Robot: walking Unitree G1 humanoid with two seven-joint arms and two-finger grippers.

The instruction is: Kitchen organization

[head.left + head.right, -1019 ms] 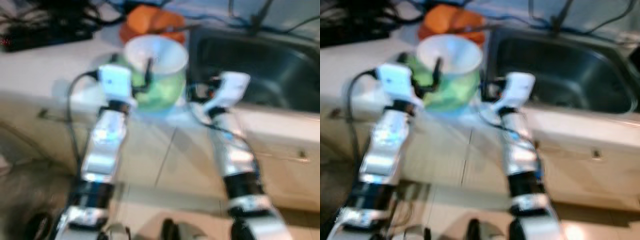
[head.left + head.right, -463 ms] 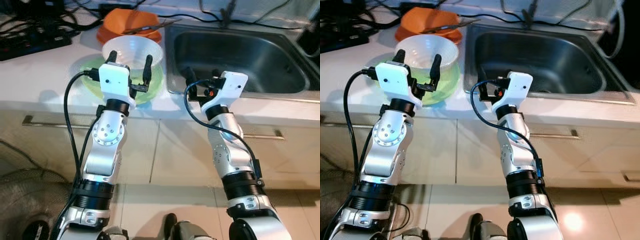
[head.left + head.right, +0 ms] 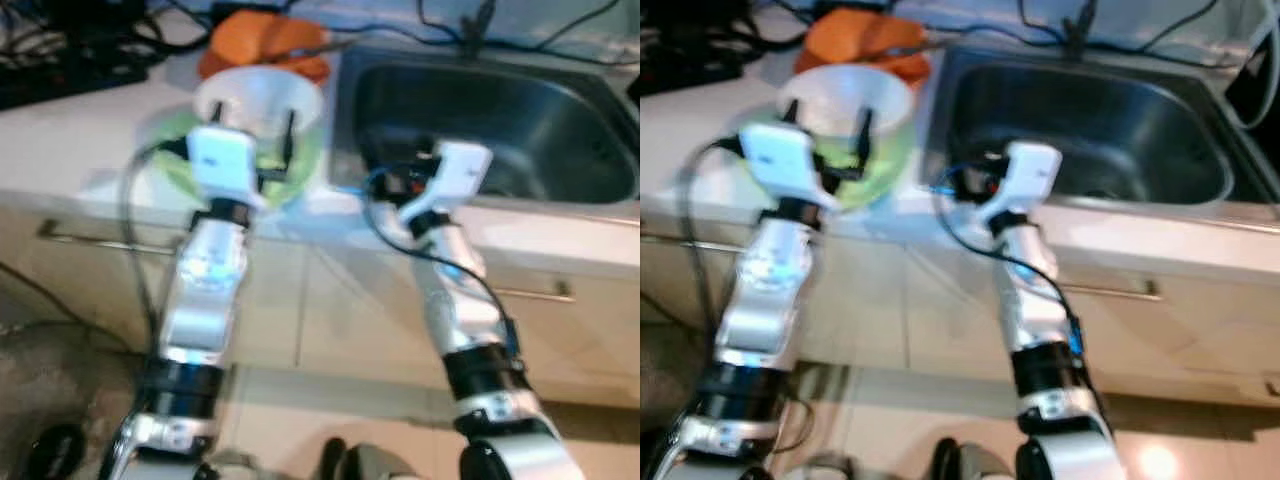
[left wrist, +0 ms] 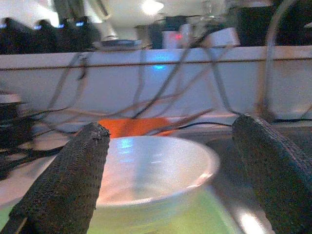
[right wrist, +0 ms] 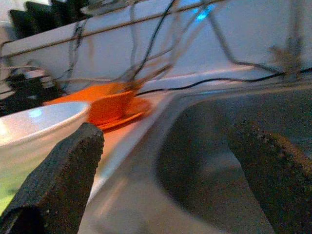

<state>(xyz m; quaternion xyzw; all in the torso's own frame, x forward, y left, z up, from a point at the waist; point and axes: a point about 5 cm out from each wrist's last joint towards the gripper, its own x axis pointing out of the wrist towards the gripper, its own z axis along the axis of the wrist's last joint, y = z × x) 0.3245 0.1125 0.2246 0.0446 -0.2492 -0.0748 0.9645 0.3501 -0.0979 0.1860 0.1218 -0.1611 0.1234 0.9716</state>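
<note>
no text, label, brand or number can be read anywhere; the head views are blurred and show no print.

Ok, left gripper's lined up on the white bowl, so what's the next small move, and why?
Probably ease the left gripper forward a little. Its open fingers frame the white bowl, which sits on a green plate beside the sink, but nothing is between them yet. The right gripper can wait, open at the sink edge.
</note>
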